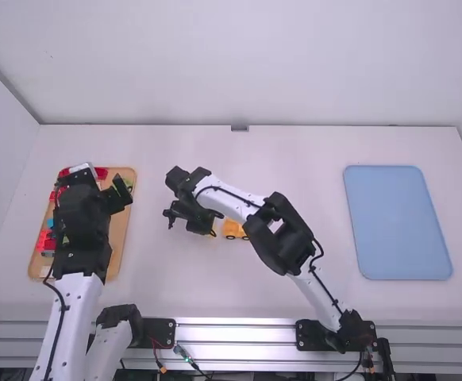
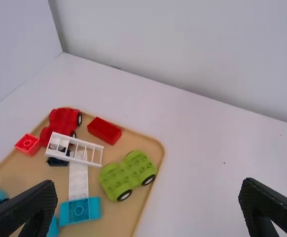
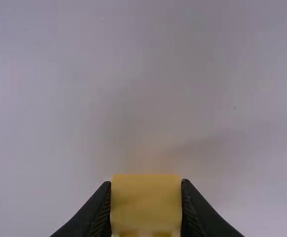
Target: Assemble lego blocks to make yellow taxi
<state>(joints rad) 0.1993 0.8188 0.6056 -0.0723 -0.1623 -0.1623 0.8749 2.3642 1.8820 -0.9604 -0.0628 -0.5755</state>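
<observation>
- My right gripper (image 1: 210, 228) is low over the white table (image 1: 294, 151), around the middle, its 2 fingers pinching a yellow block (image 3: 146, 203) from both sides.
- Right by that gripper, on the table, I have a yellow wheeled piece (image 1: 232, 228), partly hidden by my right arm (image 1: 282, 234).
- My left gripper (image 1: 102, 182) is above the wooden tray (image 2: 129, 211), over at the left, and I have its 2 fingers spread wide.
- In that tray I see a green wheeled base (image 2: 127, 175), a white ladder (image 2: 95, 156), a red wheeled piece (image 2: 59, 119), 2 red blocks (image 2: 104, 130) and a light-blue block (image 2: 90, 209).
- Well apart from my grippers, a blue mat or tray (image 1: 398, 222), I can't tell which, lies on the table's right side.
</observation>
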